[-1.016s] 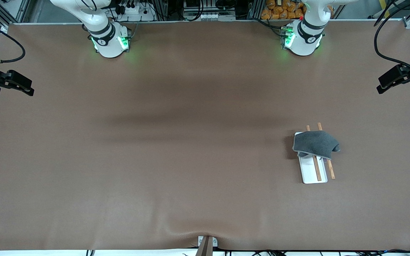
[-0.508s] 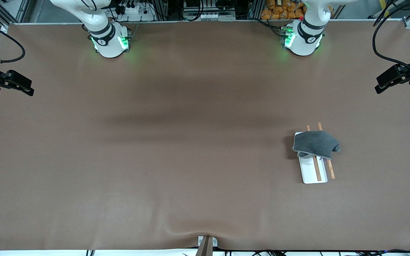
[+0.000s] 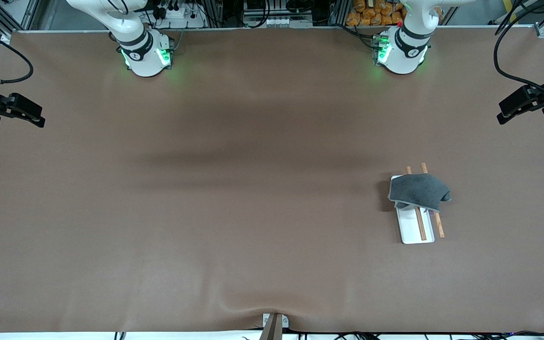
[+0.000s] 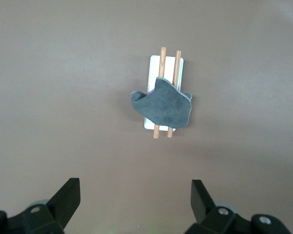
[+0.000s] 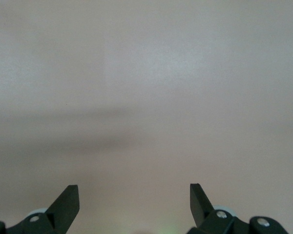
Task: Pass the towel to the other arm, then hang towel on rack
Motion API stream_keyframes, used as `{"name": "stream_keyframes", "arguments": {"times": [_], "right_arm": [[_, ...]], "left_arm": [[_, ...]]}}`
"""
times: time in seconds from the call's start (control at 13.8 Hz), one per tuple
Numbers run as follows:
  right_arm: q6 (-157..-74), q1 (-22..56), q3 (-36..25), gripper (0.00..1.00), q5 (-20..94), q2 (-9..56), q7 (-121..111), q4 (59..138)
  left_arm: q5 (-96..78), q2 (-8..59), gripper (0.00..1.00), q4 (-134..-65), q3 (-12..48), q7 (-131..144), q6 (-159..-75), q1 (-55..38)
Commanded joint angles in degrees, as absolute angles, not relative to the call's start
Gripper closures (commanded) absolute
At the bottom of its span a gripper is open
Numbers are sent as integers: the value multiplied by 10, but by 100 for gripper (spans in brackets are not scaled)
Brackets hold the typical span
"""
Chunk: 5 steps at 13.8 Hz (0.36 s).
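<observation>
Two white arms, bases standing along the table's edge farthest from the front camera, each lit green at the foot. Upper links cut off by the frame.

One towel [image 3: 418,191], dark grey with a thin lighter hem, draped over the rack [image 3: 415,225] toward the left arm's end of the table. Covers the rack's end farther from the front camera; one corner hangs past the rack's side.

One rack: flat white base plus two wooden rods [image 3: 420,223] lying side by side along it. Rod ends poke out past the towel at both ends; middle stretch of both rods hidden under the cloth. How the rods are fixed to the base: cannot tell.

Left gripper [image 4: 136,199]: fingers spread wide, nothing between them, hanging high over bare table with towel and rack in its wrist view, well apart from both. Finger bases cut off at the frame edge.

Right gripper [image 5: 135,201]: fingers likewise spread wide and empty, over plain brown table surface [image 5: 146,87] only. Faint shadow bands across the mat, nothing else in that view.

Front view: both grippers seen. Dark, clamp-like, with cables, one [image 3: 14,109] at each side edge of the frame, partly cut off.

Small metal bracket [image 3: 274,323] at the table's edge nearest the front camera, partly cut off.
</observation>
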<state>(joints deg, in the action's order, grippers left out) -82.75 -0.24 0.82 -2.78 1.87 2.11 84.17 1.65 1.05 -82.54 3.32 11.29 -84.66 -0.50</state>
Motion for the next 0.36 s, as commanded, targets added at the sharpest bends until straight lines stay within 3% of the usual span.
{"name": "stream_keyframes", "arguments": {"times": [0.0,0.29], "right_arm": [[-820,-6,11,0,-32,24,23,831],[-819,-6,11,0,-32,23,24,831]], "left_arm": [[26,4,0,-824,33,111,-844,-8],[29,-1,0,-826,34,111,-842,-9]]}}
